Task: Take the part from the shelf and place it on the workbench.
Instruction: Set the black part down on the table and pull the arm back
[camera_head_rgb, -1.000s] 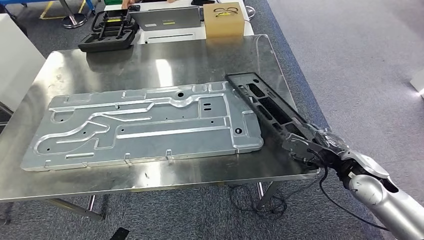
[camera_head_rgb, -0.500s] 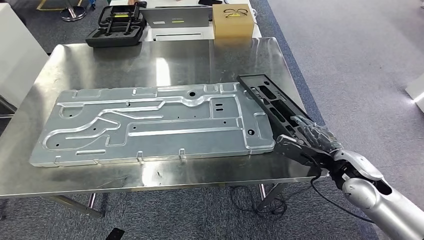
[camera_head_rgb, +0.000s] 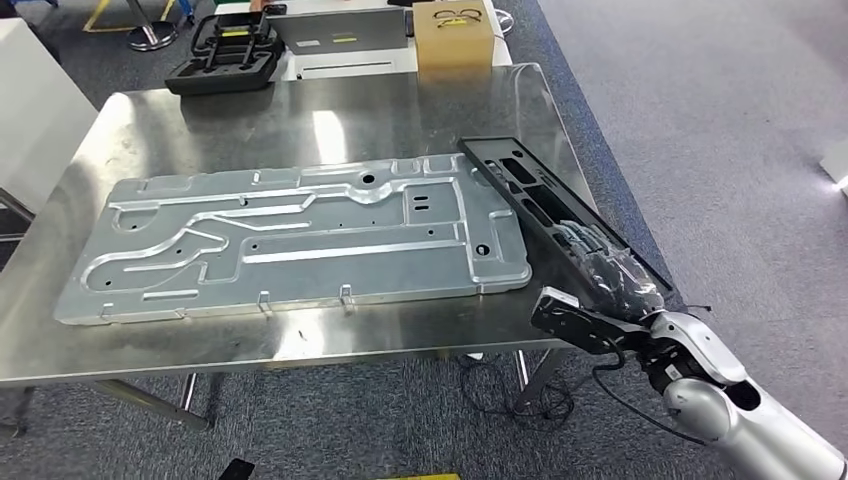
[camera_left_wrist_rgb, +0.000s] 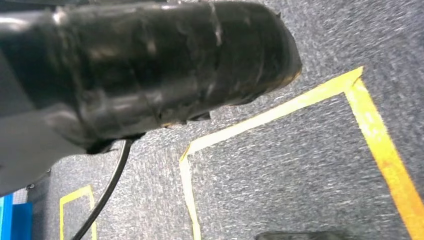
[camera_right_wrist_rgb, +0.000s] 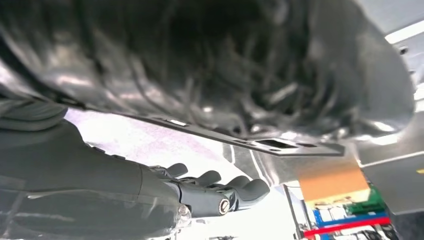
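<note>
On the left of the head view, the steel table (camera_head_rgb: 150, 350) carries a big stamped metal panel (camera_head_rgb: 290, 240) lying flat, its long side running across the table. Beyond the far edge sit a black moulded tray (camera_head_rgb: 222, 55), a grey case (camera_head_rgb: 340, 30) and a cardboard box (camera_head_rgb: 455, 38) with glasses on top.

Moving right, there's the part (camera_head_rgb: 530, 200): a long, narrow black frame with slots cut through it. Its long axis runs diagonally, far end pointing away and to the left, near end coming back toward the robot and to the right. The far end rests on the table just beside the panel's right edge, and the part lies along the table's right side with its near end reaching past the front right corner.

At that near end, the right hand (camera_head_rgb: 610, 290) is open by the part, not clamped on it. The right wrist view shows the dark fingers (camera_right_wrist_rgb: 220, 185) stretched out, clear of the part's thin black edge (camera_right_wrist_rgb: 280, 145).

The left hand (camera_left_wrist_rgb: 150, 65) shows in the left wrist view as a dark, blurred mass over grey carpet with yellow tape lines (camera_left_wrist_rgb: 280, 107); I cannot tell whether its fingers are apart or together.
</note>
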